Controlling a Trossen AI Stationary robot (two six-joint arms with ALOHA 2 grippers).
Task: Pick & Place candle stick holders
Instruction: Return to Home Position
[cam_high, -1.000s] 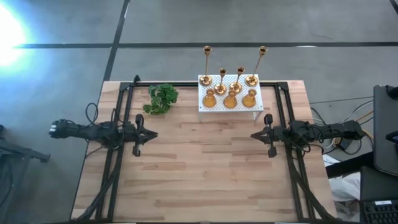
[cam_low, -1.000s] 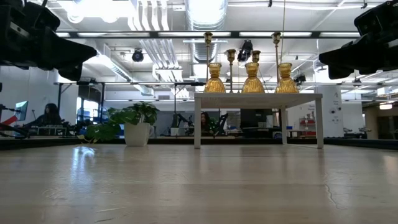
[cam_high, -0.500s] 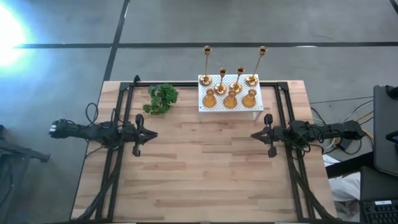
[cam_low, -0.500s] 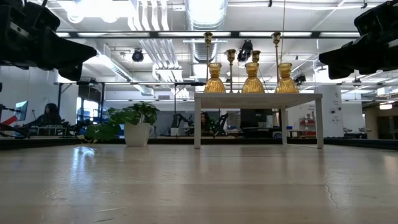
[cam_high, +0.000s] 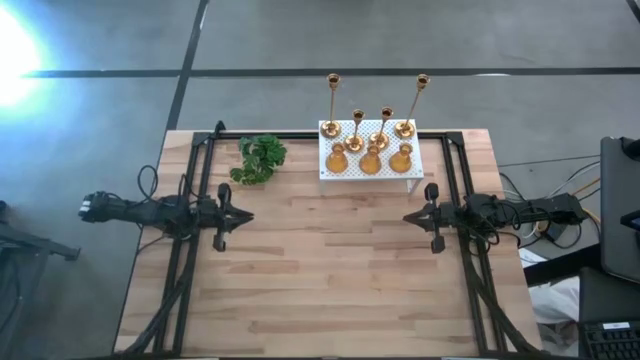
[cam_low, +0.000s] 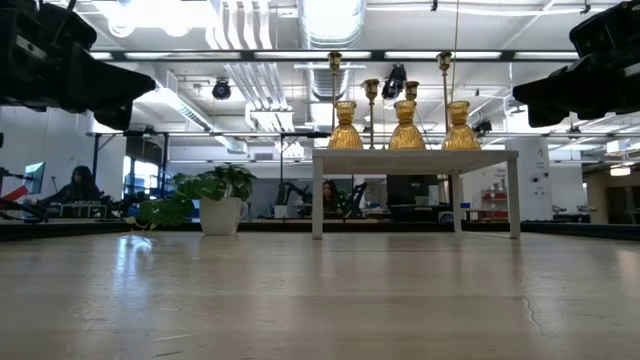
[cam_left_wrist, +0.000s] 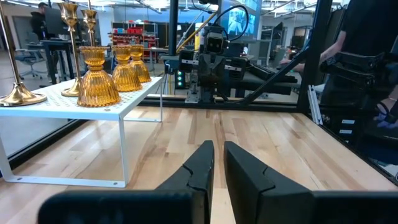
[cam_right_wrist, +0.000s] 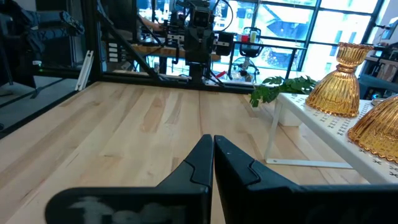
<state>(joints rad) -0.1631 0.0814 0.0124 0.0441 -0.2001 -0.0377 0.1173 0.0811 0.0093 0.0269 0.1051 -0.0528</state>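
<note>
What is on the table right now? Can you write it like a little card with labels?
Shelf: white with holes, at the table's far edge
On the shelf: three squat amber holders in front, four thin gold holders behind
Plant: green, left of the shelf
Left gripper: shut, empty, over the table's left side
Right gripper: shut, empty, over the table's right side

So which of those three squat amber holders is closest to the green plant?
The squat holder at the end of the white shelf that faces the plant. The middle one and the far one stand beyond it in the row.
</note>
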